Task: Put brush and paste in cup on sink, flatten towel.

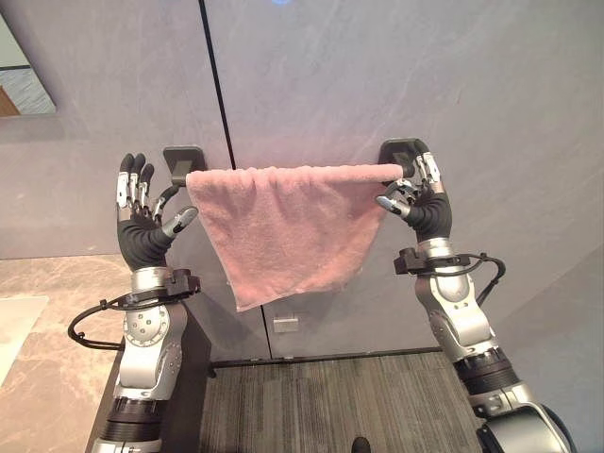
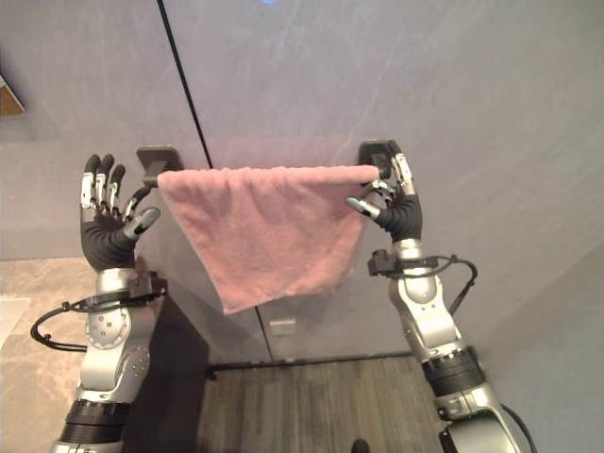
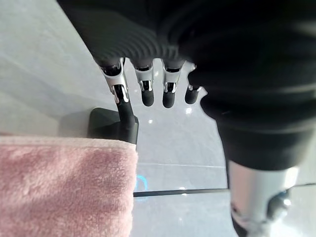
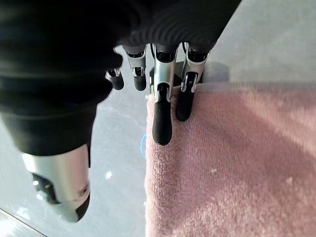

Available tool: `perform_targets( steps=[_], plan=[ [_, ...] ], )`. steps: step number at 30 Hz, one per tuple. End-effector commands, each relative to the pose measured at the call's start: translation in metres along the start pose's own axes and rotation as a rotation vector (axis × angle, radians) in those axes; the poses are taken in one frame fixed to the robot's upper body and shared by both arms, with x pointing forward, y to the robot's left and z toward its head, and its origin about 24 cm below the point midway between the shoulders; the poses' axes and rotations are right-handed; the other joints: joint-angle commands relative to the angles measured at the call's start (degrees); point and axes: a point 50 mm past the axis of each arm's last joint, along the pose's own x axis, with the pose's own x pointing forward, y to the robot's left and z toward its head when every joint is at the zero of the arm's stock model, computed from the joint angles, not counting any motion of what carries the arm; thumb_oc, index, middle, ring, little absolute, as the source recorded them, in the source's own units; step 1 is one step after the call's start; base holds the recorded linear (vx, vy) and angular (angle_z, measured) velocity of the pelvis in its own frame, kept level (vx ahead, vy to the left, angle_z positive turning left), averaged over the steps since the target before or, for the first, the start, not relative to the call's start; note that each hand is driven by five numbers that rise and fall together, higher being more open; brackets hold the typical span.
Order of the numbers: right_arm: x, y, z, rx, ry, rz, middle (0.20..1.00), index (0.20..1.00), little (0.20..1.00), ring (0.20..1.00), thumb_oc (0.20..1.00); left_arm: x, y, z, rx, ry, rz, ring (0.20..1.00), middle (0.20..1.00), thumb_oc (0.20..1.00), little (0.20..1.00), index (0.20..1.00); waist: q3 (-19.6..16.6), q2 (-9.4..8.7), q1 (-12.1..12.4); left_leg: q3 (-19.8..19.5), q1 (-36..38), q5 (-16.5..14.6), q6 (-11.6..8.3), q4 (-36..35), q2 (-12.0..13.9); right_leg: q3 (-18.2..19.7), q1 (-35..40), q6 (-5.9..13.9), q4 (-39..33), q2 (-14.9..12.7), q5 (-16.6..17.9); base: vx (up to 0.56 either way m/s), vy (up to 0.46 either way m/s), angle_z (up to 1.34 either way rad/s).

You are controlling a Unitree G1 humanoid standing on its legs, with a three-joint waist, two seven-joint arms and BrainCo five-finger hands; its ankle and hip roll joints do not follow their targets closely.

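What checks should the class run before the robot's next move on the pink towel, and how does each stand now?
1. Towel hangs over the rail: ok.
2. Towel flat and even: not ok; its lower edge slants to a point low on the robot's left.
3. Right hand at the towel's corner by the right bracket: ok; fingertips meet the cloth edge in the right wrist view.
4. Right hand gripping cloth: not ok; fingers open.
5. Left hand on the towel: not ok; open, beside the left bracket, apart from the cloth.
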Motion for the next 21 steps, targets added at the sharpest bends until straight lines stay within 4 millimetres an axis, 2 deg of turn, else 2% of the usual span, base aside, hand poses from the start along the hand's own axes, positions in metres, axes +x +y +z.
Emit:
perform_targets(
  steps=[1, 8, 10, 12, 14, 15, 16, 17, 18, 19, 20, 21],
  plan=[
    [0.013, -0.012, 0.038, -0.001, -0.187, -0.04, 1.0, 1.0, 1.0, 1.0, 1.0, 0.016, 0.007, 0.037, 0.098, -0.203, -0.05, 1.0, 1.0, 1.0, 1.0, 1.0, -0.26, -2.27, -0.09, 0.28, 1.44, -2.37, 2.37, 0.15, -1.26, 0.01, 5.49, 2.73, -0.06, -3.67, -2.26, 0.0, 0.0, 0.0],
    [0.004, -0.007, 0.061, 0.029, -0.287, 0.031, 1.0, 1.0, 1.0, 1.0, 1.0, 0.011, 0.016, 0.056, 0.137, -0.289, -0.026, 1.0, 1.0, 1.0, 1.0, 1.0, -1.02, -2.3, -0.14, 0.12, 1.9, -2.3, 2.14, 0.15, -0.97, 0.04, 5.88, 2.58, -0.06, -3.43, -2.62, 0.0, 0.0, 0.0],
    [0.0, -0.005, 0.076, 0.011, -0.354, 0.066, 1.0, 1.0, 1.0, 1.0, 1.0, 0.011, 0.015, 0.068, 0.171, -0.35, -0.031, 1.0, 1.0, 1.0, 1.0, 1.0, -1.33, -2.37, -0.32, 0.22, 1.99, -2.25, 2.05, 0.15, -0.76, 0.25, 5.81, 2.5, -0.06, -3.26, -2.82, -0.04, 0.001, 0.01],
    [-0.005, -0.011, 0.094, -0.066, -0.443, 0.056, 1.0, 1.0, 1.0, 1.0, 1.0, 0.01, 0.014, 0.081, 0.205, -0.422, -0.039, 1.0, 1.0, 1.0, 1.0, 1.0, -1.54, -2.45, -0.66, 0.28, 2.11, -2.24, 1.94, 0.15, -0.56, 0.42, 5.81, 2.57, -0.06, -3.19, -2.84, -0.04, -0.005, -0.01],
    [-0.008, -0.015, 0.098, -0.111, -0.464, 0.036, 1.0, 1.0, 1.0, 1.0, 1.0, 0.008, 0.014, 0.082, 0.202, -0.426, -0.047, 1.0, 1.0, 1.0, 1.0, 1.0, -1.59, -2.42, -0.77, 0.24, 2.14, -2.25, 1.92, 0.15, -0.54, 0.41, 5.83, 2.55, -0.06, -3.16, -2.81, 0.0, 0.0, 0.0],
    [-0.013, -0.025, 0.103, -0.216, -0.495, -0.014, 1.0, 1.0, 1.0, 1.0, 1.0, 0.004, 0.016, 0.082, 0.197, -0.418, -0.057, 1.0, 1.0, 1.0, 1.0, 1.0, -1.61, -2.33, -1.14, 0.17, 2.14, -2.24, 1.87, 0.15, -0.48, 0.5, 5.82, 2.58, -0.06, -3.11, -2.8, 0.0, 0.0, 0.0],
    [-0.014, -0.025, 0.102, -0.219, -0.493, -0.016, 1.0, 1.0, 1.0, 1.0, 1.0, 0.004, 0.016, 0.082, 0.195, -0.415, -0.059, 1.0, 1.0, 1.0, 1.0, 1.0, -1.7, -2.32, -1.06, 0.17, 2.17, -2.25, 1.86, 0.15, -0.46, 0.51, 5.84, 2.58, -0.06, -3.1, -2.8, -0.04, 0.003, 0.0],
    [-0.021, -0.038, 0.099, -0.296, -0.477, -0.078, 1.0, 1.0, 1.0, 1.0, 1.0, -0.002, 0.018, 0.075, 0.207, -0.372, -0.07, 1.0, 1.0, 1.0, 1.0, 1.0, -1.5, -2.17, -1.45, 0.16, 2.05, -2.08, 1.74, 0.15, -0.38, 0.59, 5.72, 2.62, -0.06, -3.05, -2.75, 0.0, 0.0, 0.0],
    [-0.022, -0.038, 0.098, -0.299, -0.475, -0.08, 1.0, 1.0, 1.0, 1.0, 1.0, -0.002, 0.018, 0.075, 0.206, -0.369, -0.073, 1.0, 1.0, 1.0, 1.0, 1.0, -1.69, -2.18, -1.35, 0.12, 2.04, -2.07, 1.73, 0.15, -0.36, 0.55, 5.73, 2.61, -0.06, -3.03, -2.76, -0.05, -0.006, 0.0],
    [-0.03, -0.05, 0.091, -0.365, -0.435, -0.131, 1.0, 1.0, 1.0, 1.0, 1.0, -0.008, 0.023, 0.068, 0.22, -0.325, -0.072, 1.0, 1.0, 1.0, 1.0, 1.0, -1.39, -2.13, -1.58, -0.02, 1.77, -1.87, 1.6, 0.15, -0.26, 0.5, 5.57, 2.55, -0.06, -3.02, -2.72, 0.0, 0.0, 0.0],
    [-0.03, -0.05, 0.091, -0.366, -0.433, -0.132, 1.0, 1.0, 1.0, 1.0, 1.0, -0.008, 0.023, 0.068, 0.218, -0.323, -0.074, 1.0, 1.0, 1.0, 1.0, 1.0, -1.51, -2.12, -1.55, -0.07, 1.74, -1.85, 1.59, 0.15, -0.24, 0.46, 5.57, 2.54, -0.06, -3.01, -2.73, -0.05, -0.02, 0.0],
    [-0.043, -0.067, 0.073, -0.373, -0.326, -0.206, 1.0, 1.0, 1.0, 1.0, 1.0, -0.02, 0.033, 0.048, 0.197, -0.2, -0.042, 1.0, 1.0, 1.0, 1.0, 1.0, -1.15, -2.1, -1.78, -0.31, 1.25, -1.48, 1.39, 0.15, -0.04, 0.2, 5.36, 2.39, -0.06, -2.98, -2.66, 0.0, 0.0, 0.0]
  ],
)
